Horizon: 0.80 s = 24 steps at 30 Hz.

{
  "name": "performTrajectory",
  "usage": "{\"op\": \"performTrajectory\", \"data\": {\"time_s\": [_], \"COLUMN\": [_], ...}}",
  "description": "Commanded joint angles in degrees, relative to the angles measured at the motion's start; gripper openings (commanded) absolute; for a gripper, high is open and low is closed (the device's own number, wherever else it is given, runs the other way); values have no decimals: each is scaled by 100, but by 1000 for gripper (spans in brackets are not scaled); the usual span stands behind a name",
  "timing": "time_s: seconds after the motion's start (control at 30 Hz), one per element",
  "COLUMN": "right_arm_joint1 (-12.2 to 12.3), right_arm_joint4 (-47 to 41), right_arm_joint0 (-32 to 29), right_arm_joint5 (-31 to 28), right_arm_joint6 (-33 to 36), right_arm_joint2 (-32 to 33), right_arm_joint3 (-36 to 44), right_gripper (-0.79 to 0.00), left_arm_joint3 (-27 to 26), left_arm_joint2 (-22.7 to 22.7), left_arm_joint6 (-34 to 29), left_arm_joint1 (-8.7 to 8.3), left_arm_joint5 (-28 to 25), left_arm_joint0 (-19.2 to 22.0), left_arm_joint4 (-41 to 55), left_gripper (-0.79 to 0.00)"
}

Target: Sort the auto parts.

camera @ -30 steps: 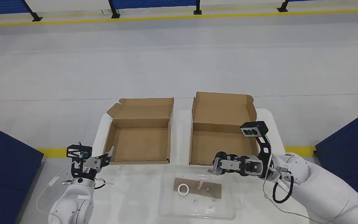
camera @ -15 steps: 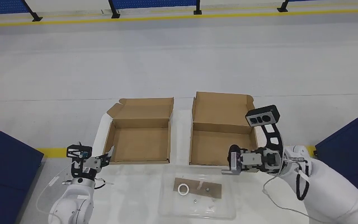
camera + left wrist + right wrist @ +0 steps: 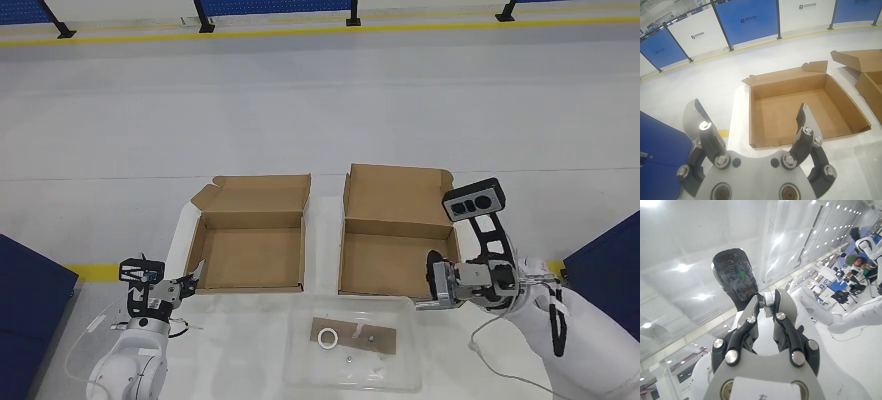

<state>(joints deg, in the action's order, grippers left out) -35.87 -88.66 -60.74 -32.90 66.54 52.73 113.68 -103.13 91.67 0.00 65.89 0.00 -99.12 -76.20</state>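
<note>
Since the earlier frames the right gripper [image 3: 438, 285] had swung away from the far edge of the tray [image 3: 300, 372] toward the robot's right and turned upward, ending over the near right corner of the right box [image 3: 395, 262]. Its wrist view looked up at the ceiling. Its fingers were closed narrowly on a small silver metal part [image 3: 768, 306], a blocky, angular piece with a short stub on one side, clamped between the fingertips. The part sat right at the tip of that gripper [image 3: 765, 306], off the surface [image 3: 240, 320].

Below and to the left of this gripper, the clear tray held a brown cardboard sheet [image 3: 365, 335] with a white ring [image 3: 327, 340] lying on it, well apart from the fingers. A few tiny pieces lay in the tray nearer the robot, too small to tell.

The left gripper [image 3: 185, 280] had kept its place, fingers spread wide with nothing between them. The left box [image 3: 800, 109] lay just ahead of it [image 3: 749, 106], open-topped, its near left corner close to the fingertips.
</note>
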Motion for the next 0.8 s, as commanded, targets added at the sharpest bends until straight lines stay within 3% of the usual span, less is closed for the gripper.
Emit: {"op": "performTrajectory", "data": {"time_s": [0.0,0.23,0.53,0.77], "right_arm_joint1": [-38,-202,-221,-392], "right_arm_joint4": [-277,-1051,-1029,-1811], "right_arm_joint0": [-32,-128,-166,-405], "right_arm_joint5": [165,720,809,1127], "right_arm_joint6": [148,481,347,337], "right_arm_joint2": [86,291,303,472], "right_arm_joint3": [34,245,314,447], "right_gripper": [-785,-785,-785,-785], "left_arm_joint3": [0,0,0,0], "left_arm_joint2": [0,0,0,0], "left_arm_joint6": [0,0,0,0], "left_arm_joint1": [0,0,0,0], "left_arm_joint5": [0,0,0,0], "left_arm_joint0": [0,0,0,0], "left_arm_joint4": [0,0,0,0], "left_gripper": [0,0,0,0]}}
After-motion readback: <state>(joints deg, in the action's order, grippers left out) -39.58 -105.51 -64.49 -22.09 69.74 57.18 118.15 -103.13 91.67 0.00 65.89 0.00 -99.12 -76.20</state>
